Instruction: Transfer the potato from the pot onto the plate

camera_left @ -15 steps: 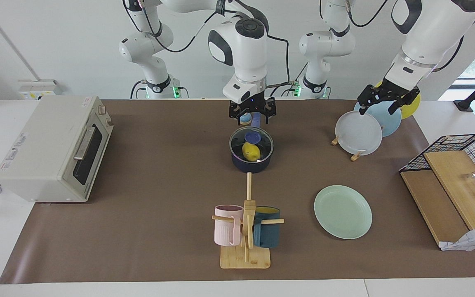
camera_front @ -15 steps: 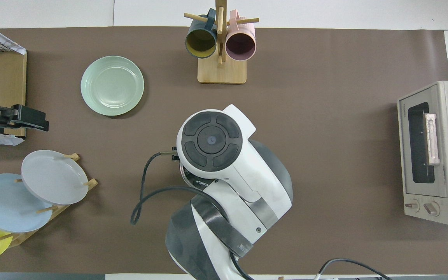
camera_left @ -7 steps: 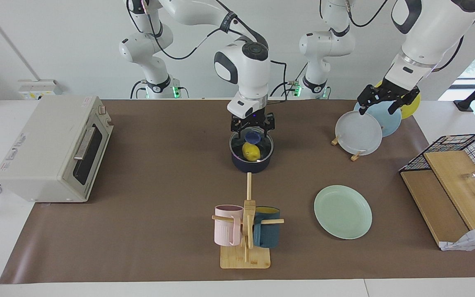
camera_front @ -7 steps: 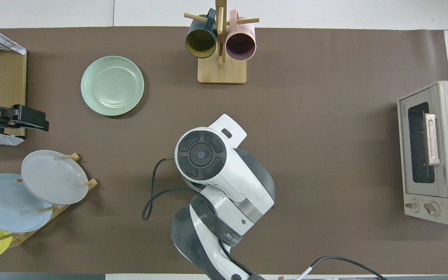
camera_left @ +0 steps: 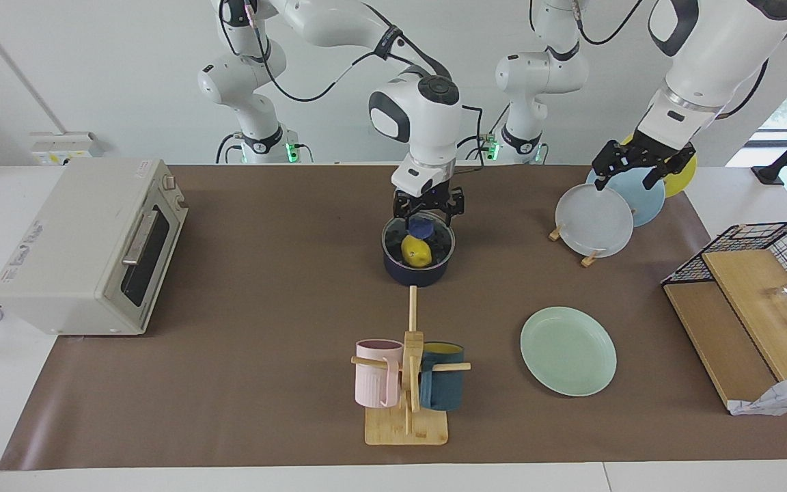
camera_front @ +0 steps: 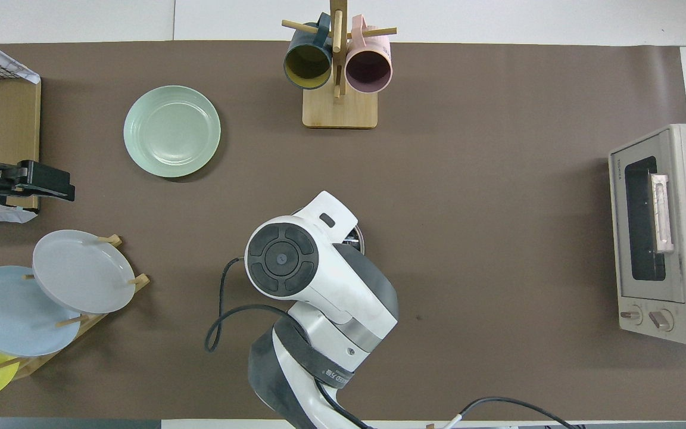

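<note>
The dark navy pot [camera_left: 414,275] stands mid-table under a glass lid with a blue knob [camera_left: 422,226]. The yellow potato [camera_left: 416,252] lies inside and shows through the lid. My right gripper [camera_left: 427,213] is open and hangs low over the knob, a finger on either side of it. In the overhead view the right arm hides the pot, except a sliver of rim [camera_front: 359,238], and hides the potato. The mint-green plate [camera_left: 568,350] lies bare, farther from the robots toward the left arm's end, and shows in the overhead view [camera_front: 171,131]. My left gripper [camera_left: 629,174] waits open over the plate rack.
A mug tree [camera_left: 407,383] with a pink and a dark blue mug stands farther from the robots than the pot. A toaster oven [camera_left: 86,246] sits at the right arm's end. A rack holds a grey-white plate [camera_left: 593,220] and others. A wire basket [camera_left: 755,239] and boards lie at the left arm's end.
My right gripper has come down to just over the lid's knob. The left arm, pot, potato and plate have not moved.
</note>
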You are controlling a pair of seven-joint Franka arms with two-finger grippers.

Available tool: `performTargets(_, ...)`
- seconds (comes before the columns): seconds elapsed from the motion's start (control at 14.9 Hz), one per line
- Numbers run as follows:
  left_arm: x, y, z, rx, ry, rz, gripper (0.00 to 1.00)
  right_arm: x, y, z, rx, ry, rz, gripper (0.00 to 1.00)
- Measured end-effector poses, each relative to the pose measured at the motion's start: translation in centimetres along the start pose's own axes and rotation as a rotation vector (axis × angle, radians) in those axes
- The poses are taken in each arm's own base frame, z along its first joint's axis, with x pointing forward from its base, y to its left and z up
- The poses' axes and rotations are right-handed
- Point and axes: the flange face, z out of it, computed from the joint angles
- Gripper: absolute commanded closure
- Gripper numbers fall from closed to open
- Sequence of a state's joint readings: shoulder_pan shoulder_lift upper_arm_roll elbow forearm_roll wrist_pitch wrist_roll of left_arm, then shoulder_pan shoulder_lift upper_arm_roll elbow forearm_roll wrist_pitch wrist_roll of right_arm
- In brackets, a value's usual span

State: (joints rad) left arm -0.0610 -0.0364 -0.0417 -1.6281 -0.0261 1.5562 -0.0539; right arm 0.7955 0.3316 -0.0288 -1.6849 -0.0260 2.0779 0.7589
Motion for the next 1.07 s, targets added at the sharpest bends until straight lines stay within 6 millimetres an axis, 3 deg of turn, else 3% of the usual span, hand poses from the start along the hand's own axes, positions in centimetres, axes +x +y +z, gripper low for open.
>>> performTargets(0.74,0.0,0.1,-0.1,0.0,0.001,0.001,0.0,0.0,0.8,1.2,-0.025,-0.008,-0.026,0.04)
performTargets(1.07,-0.1,0.1,-0.1,0.0,0.001,0.002,0.0,0.0,0.9,1.3,-0.027,-0.01,-0.027,0.15)
